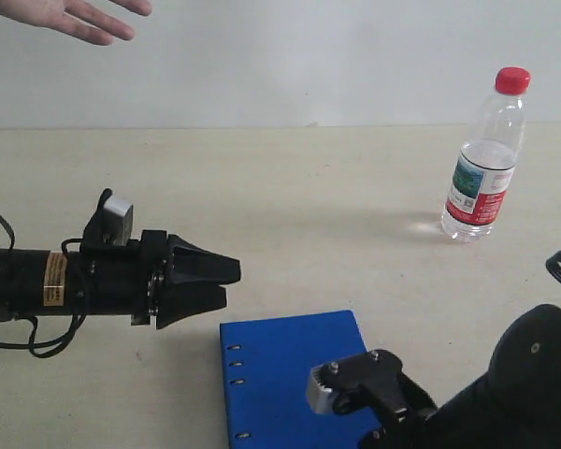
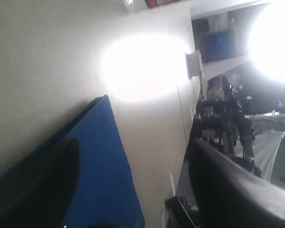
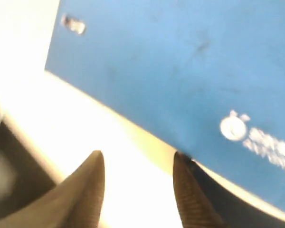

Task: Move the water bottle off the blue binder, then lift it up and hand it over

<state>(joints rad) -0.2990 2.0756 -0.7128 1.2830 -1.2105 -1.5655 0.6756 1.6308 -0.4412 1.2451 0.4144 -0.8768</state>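
Observation:
The water bottle stands upright on the table at the far right, clear with a red cap, well apart from the blue binder. The binder lies flat at the front middle. My left gripper hovers left of the binder, pointing right, open and empty; its wrist view shows the binder below the gripper. My right gripper is open and empty, low over the table beside the binder's edge, one fingertip right at that edge. In the exterior view its arm covers the binder's near right corner.
A person's open hand reaches in at the top left, above the table's far edge. Bare beige table spreads between the bottle, the binder and the left arm. Cables hang under the left arm.

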